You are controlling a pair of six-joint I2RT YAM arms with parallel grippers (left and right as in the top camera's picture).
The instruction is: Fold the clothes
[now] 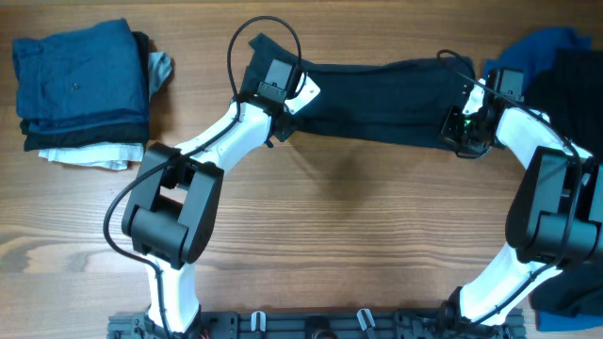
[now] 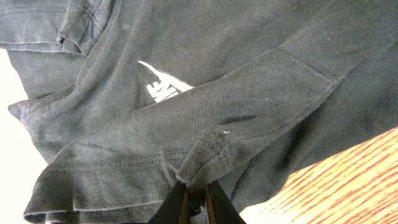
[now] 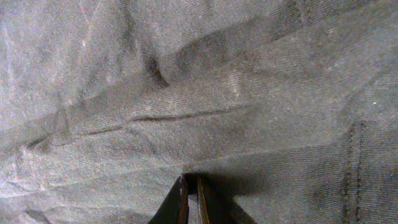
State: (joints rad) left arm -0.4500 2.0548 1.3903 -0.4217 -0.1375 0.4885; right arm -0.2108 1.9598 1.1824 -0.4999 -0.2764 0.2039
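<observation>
The near-black navy shirt (image 1: 382, 99) lies stretched as a band across the back of the table between my two grippers. My left gripper (image 1: 298, 95) is shut on its left end. In the left wrist view the jaws (image 2: 198, 191) pinch a bunched ribbed fold of the shirt (image 2: 249, 93), below a white logo (image 2: 165, 87). My right gripper (image 1: 461, 130) is shut on the right end. In the right wrist view the shirt (image 3: 205, 93) fills the frame and the gripper (image 3: 192, 186) nips a fold of it.
A folded stack of blue, dark and white clothes (image 1: 83, 89) lies at the back left. A loose pile of blue and dark garments (image 1: 556, 61) lies at the back right behind my right arm. Bare wooden table (image 1: 358, 217) lies in front of the shirt.
</observation>
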